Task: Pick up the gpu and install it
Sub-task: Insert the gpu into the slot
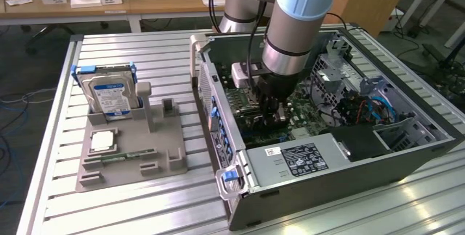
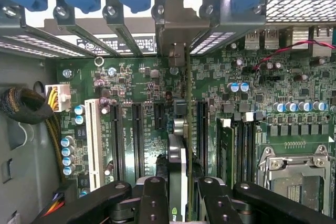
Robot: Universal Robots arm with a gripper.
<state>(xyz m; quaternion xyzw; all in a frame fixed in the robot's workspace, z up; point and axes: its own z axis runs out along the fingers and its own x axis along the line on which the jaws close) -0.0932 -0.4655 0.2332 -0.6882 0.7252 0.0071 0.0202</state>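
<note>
Externally, the gripper is seen lowered into the open computer case, above the motherboard; a hard drive is left upright in the grey holder on the exterior view's left. At the wrist, the gpu is held edge-on between partly closed fingers, standing upright over the expansion slots.

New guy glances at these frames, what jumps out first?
The arm, reaching down into the open computer case on the slatted table, gripper shut on the gpu, held edge-on over the green motherboard. Next, the blue-labelled hard drive upright in the grey holder toward the exterior view's left.
</note>
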